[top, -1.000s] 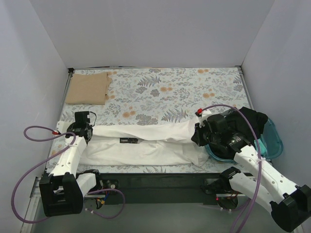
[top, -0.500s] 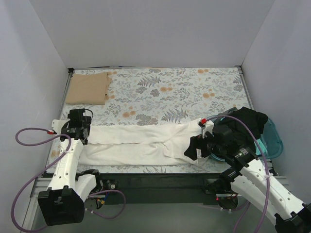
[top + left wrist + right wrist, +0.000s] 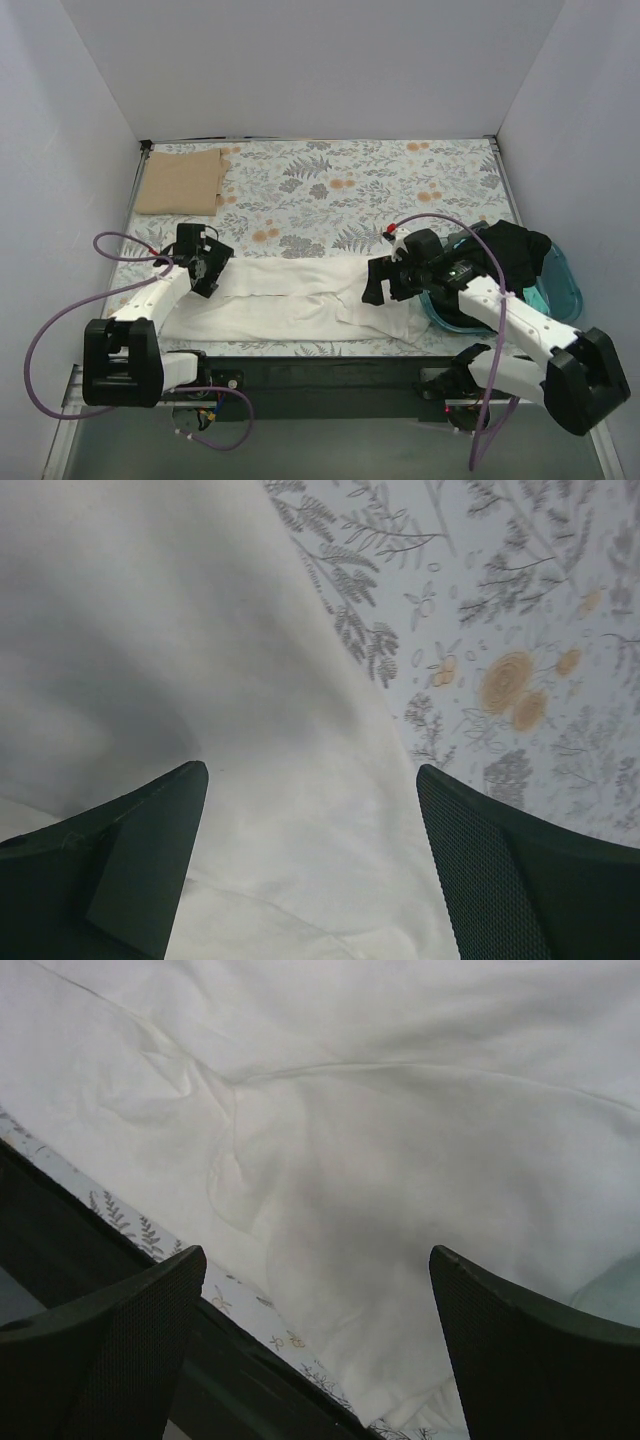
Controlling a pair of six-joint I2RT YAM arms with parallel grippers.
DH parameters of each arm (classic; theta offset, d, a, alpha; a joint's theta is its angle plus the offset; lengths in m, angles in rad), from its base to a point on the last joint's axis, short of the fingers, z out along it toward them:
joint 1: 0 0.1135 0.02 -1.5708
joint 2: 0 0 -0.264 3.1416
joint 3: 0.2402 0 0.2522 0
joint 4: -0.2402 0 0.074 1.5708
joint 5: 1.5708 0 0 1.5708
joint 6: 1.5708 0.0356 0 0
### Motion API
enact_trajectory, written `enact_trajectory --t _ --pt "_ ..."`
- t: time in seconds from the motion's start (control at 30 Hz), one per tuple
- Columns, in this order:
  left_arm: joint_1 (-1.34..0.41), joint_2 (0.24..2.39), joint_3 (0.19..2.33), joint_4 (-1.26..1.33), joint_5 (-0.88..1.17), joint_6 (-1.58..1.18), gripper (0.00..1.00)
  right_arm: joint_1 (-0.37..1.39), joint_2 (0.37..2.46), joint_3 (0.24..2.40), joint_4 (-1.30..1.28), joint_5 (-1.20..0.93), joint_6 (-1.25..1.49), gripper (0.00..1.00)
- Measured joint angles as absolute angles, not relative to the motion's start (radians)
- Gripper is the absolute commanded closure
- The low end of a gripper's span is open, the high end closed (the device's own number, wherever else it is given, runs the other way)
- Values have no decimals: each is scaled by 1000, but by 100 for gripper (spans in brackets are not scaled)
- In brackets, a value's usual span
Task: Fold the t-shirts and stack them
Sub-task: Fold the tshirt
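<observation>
1. Tan shirt [image 3: 180, 182]: folded, far left corner of the table [image 3: 400, 190].
2. White shirt [image 3: 300, 290]: half folded along the near edge; left jaws and right jaws gape empty.
3. Dark shirt [image 3: 515, 245] waits, right edge.

Both my arms stretch out low from their bases and lean in toward each other. My left claw [image 3: 207, 268] points right, its fingers [image 3: 120, 850] spread wide. My right claw [image 3: 377, 284] points left, spread wide too.
</observation>
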State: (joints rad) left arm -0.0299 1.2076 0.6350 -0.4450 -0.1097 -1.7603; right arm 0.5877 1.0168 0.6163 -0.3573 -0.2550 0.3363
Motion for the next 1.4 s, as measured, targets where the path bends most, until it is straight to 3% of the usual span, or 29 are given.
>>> enact_trajectory --t 0.33,0.63,1.07,1.27,1.4 --pt "-40 1206 549 -391 -120 -1732 14 594 1379 708 -335 -110 379 2" --pt "-97 1137 496 -370 -131 -1742 14 583 1708 1031 -340 -40 376 2" --pt "-604 1140 496 -385 -142 -1953 13 504 2289 1800 -298 -65 182 2" --pt "-890 1291 614 -408 -158 -1980 12 500 2543 2194 -310 -113 146 2" --pt "-1025 1433 748 -448 -182 -1987 11 499 2631 2319 -281 -111 150 2"
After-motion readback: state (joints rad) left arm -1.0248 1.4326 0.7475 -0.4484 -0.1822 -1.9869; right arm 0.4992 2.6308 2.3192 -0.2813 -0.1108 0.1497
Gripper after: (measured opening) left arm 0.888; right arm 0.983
